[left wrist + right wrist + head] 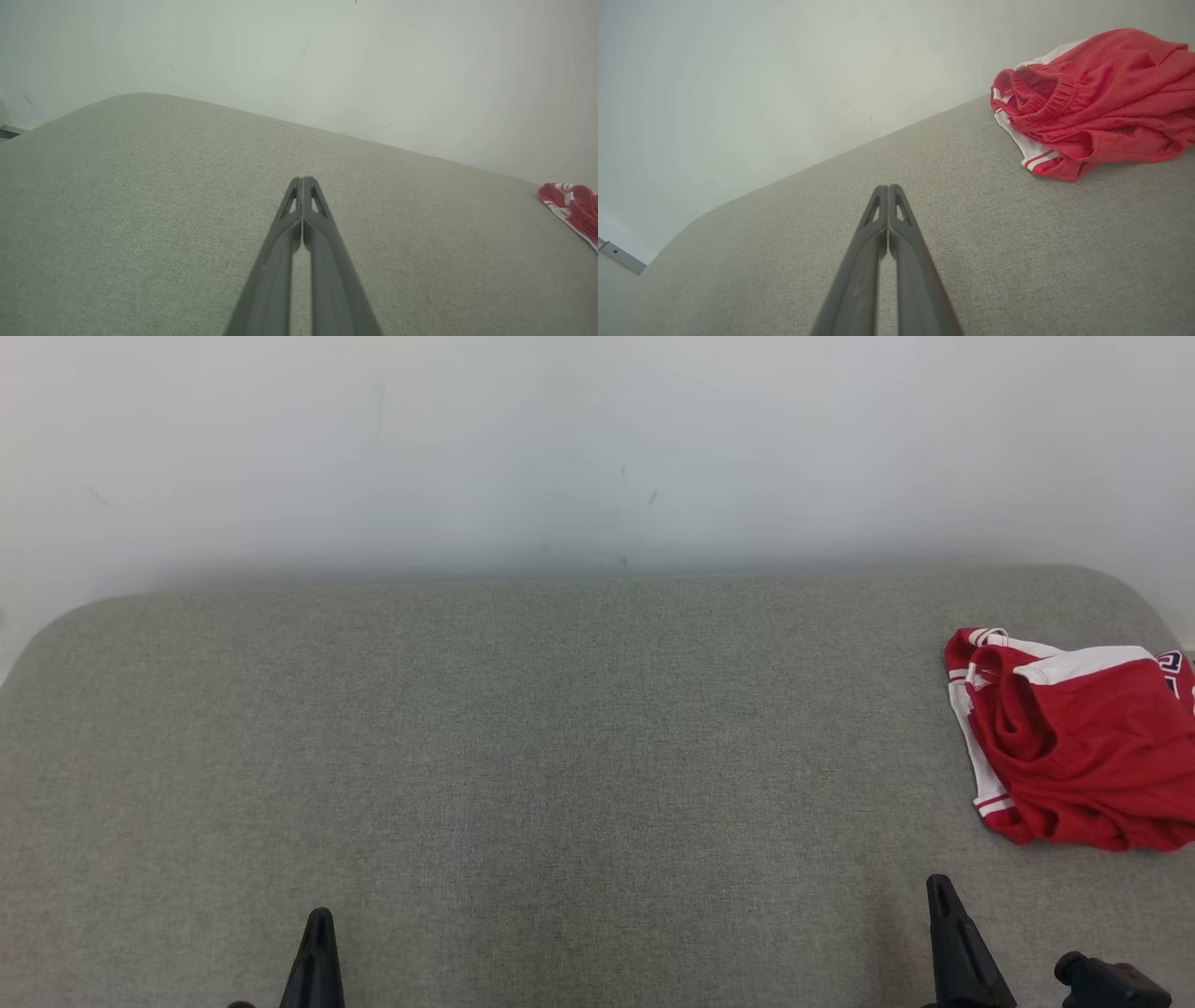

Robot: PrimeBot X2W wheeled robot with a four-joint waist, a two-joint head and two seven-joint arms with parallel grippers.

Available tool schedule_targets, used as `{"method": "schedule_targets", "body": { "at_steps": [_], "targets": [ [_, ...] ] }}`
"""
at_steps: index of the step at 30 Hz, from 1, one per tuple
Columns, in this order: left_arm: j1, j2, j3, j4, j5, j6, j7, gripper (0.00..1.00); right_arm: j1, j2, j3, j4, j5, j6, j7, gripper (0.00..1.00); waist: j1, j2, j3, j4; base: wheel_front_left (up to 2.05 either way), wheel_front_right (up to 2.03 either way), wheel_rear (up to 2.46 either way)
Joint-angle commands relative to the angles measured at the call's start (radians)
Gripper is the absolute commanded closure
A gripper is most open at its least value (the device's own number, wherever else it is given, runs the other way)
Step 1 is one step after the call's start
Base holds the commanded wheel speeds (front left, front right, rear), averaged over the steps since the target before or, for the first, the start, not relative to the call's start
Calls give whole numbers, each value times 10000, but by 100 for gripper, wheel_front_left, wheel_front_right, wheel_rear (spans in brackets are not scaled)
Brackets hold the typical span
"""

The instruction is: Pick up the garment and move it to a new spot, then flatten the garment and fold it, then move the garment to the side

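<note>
While the left gripper [319, 917] sits at the lower left over the grey fabric surface [579, 737], its two dark fingers pressed together on nothing, the right gripper [939, 885] at the lower right is likewise closed and empty, near the crumpled red-and-white garment [1074, 747] lying at the surface's right end.

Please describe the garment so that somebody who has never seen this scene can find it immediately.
A wide grey cushion lies against a pale wall. At its right end, beyond the right gripper, the garment sits in a crumpled heap. Its bright red cloth with white stripes stands out from the plain grey around it.
</note>
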Motion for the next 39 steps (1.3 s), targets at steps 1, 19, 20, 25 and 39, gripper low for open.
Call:
{"method": "schedule_targets", "body": {
  "at_steps": [1, 19, 20, 25, 39],
  "targets": [
    [-122, 31, -24, -220, -323, -40, 26, 100, 29, -104, -78, -191, 333, 1, 48, 100, 0, 0, 0, 1, 0, 0, 0],
    [-141, 52, -404, -402, -3394, -312, 265, 100, 242, -398, -736, -506, 3501, 2, 988, 100, 0, 0, -13, 20, 0, 0, 0],
    [-142, 53, -423, -412, -3547, -322, 280, 100, 253, -410, -773, -522, 3655, 2, 1039, 100, 0, 0, -14, 21, 0, 0, 0],
    [-145, 58, -516, -459, -4277, -388, 334, 100, 286, -463, -950, -597, 4404, 2, 1285, 100, 0, 0, -17, 26, 0, 0, 0],
    [-152, 69, -762, -582, -6275, -565, 501, 100, 418, -569, -1471, -779, 6403, 4, 1994, 100, 0, 0, -28, 41, 0, 0, 0]
  ]
}}
